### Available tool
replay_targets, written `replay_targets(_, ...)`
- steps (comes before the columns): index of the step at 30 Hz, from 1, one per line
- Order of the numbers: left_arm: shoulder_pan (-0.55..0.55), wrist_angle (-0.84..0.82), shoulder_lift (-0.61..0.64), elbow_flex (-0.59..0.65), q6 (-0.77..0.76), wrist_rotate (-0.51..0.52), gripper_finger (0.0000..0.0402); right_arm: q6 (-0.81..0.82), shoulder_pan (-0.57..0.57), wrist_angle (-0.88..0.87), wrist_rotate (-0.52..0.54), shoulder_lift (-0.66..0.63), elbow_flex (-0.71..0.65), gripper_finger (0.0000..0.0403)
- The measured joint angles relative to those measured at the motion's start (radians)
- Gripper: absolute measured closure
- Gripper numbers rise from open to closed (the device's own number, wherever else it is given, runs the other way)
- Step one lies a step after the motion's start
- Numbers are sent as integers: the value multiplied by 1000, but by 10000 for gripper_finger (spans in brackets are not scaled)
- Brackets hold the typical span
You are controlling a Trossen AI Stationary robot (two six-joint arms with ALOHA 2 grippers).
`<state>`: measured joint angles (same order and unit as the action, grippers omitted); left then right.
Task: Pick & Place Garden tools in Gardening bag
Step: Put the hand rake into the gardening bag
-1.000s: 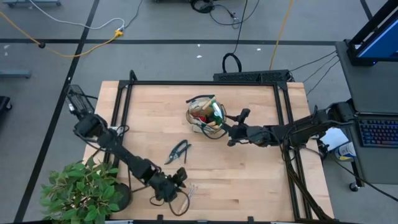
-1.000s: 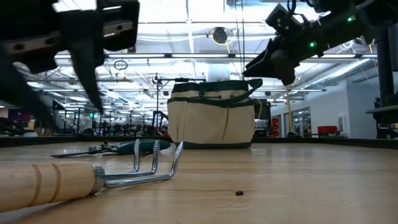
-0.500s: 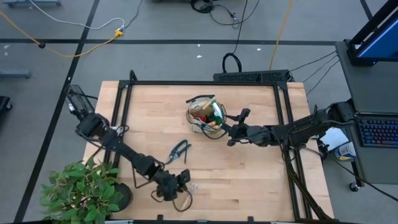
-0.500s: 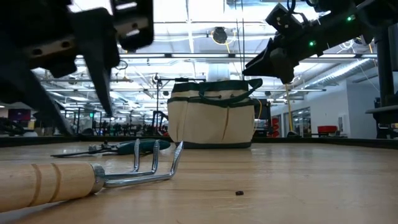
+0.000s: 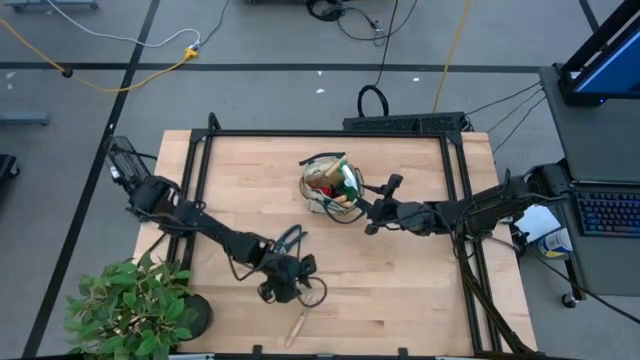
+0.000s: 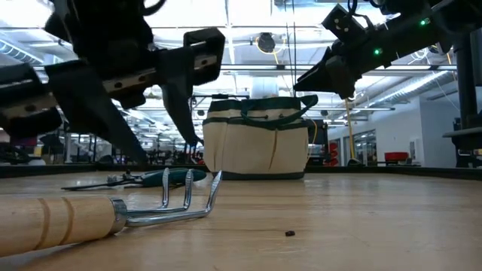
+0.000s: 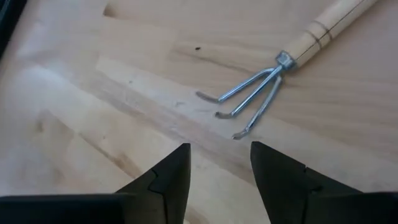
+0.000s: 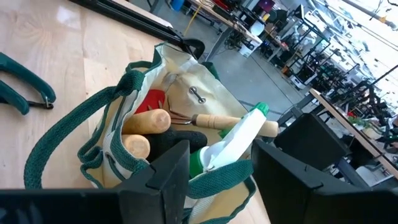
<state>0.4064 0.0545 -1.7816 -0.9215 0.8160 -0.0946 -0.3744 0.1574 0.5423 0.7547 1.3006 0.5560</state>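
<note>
- Swinging in from the counter's front-left corner, our left hand (image 7: 219, 177) now hovers empty and parted over the rake (image 7: 292, 59).
- Right hand (image 8: 217, 168), parted and empty, waits over the gardening bag (image 8: 124, 155); the rake grab comes next, we judge.

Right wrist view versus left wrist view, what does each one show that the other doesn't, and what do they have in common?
Only the right wrist view shows the gardening bag, already holding wooden handles, something red and the spray bottle, plus the pruning shears lying on the table beyond it.

Only the left wrist view shows the hand rake lying flat, alone on the wood.

Both show the wooden table and that arm's own open, empty end effector: left end effector, right end effector.
</note>
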Motion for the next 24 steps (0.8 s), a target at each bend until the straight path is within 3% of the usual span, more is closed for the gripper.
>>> replay_targets(6,-49,1,0,0,-71,-220,227,0,0,0,0,0,0,240)
replay_targets(11,-72,65,-43,0,-282,-274,227,0,0,2,0,0,0,237)
replay_targets(15,-71,182,-109,-1,-329,-348,227,1,0,7,0,0,-1,237)
replay_targets(19,-72,247,-138,0,-363,-347,227,13,0,-1,0,0,-1,237)
replay_targets(24,-81,237,-137,0,-411,-271,227,10,0,-7,0,0,-1,236)
